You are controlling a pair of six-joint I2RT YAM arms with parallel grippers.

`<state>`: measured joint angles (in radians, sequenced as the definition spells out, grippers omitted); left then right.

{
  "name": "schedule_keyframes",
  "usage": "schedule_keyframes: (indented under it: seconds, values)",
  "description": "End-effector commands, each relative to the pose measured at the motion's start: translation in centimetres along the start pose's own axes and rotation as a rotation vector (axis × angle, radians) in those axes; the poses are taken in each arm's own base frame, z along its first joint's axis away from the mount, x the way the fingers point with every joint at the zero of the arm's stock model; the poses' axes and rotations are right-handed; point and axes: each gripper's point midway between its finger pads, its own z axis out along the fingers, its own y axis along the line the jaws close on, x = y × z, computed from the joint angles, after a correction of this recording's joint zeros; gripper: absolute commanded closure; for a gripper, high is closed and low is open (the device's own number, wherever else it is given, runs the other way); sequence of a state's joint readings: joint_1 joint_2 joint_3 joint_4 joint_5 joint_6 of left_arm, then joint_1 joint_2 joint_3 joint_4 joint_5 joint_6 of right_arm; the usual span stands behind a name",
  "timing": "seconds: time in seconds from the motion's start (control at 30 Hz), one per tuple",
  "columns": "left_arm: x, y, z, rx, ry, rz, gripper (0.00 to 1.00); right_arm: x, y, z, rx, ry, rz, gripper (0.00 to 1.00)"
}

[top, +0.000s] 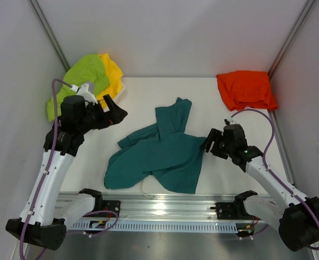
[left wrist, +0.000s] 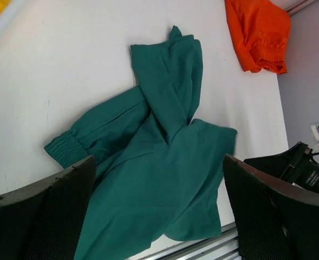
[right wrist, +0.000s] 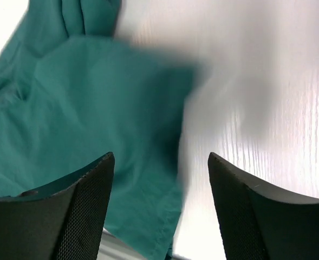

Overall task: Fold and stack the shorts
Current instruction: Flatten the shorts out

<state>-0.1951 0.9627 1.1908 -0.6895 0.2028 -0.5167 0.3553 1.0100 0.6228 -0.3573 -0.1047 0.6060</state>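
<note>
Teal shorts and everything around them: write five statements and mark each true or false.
1. The teal shorts lie crumpled mid-table. True.
2. The orange shorts sit in the far left corner. False: they are in the far right corner.
3. The left gripper is open and holds nothing. True.
4. The lime shorts lie on the teal pair. False: they are at the far left with the yellow shorts, apart from the teal pair.
5. The right gripper is clamped on the orange shorts. False: its jaws are open, at the teal pair's right edge.
</note>
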Motion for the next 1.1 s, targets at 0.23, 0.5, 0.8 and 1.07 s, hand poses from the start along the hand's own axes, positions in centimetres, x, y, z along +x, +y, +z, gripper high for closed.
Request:
schedule_keyframes:
  seconds: [0.23, 0.5, 0.8, 1.07]
  values:
    - [1.3, 0.9, 0.2, -0.003, 0.040, 0.044, 0.01, 4.4, 1.4, -3.1, -0.028, 0.109, -0.084, 0.28]
    - [1.9, 1.6, 0.6, -0.026, 0.060, 0.053, 0.01, 12.0, 2.6, -4.8, -0.031, 0.280, -0.131, 0.34]
    - [2.0, 1.2, 0.5, -0.005, 0.059, 0.046, 0.01, 18.6, 0.8, -5.7, 0.053, 0.395, -0.134, 0.35]
    - [1.9, 1.4, 0.6, -0.011, 0.056, 0.049, 0.01, 21.0, 2.6, -5.7, -0.047, 0.398, -0.106, 0.37]
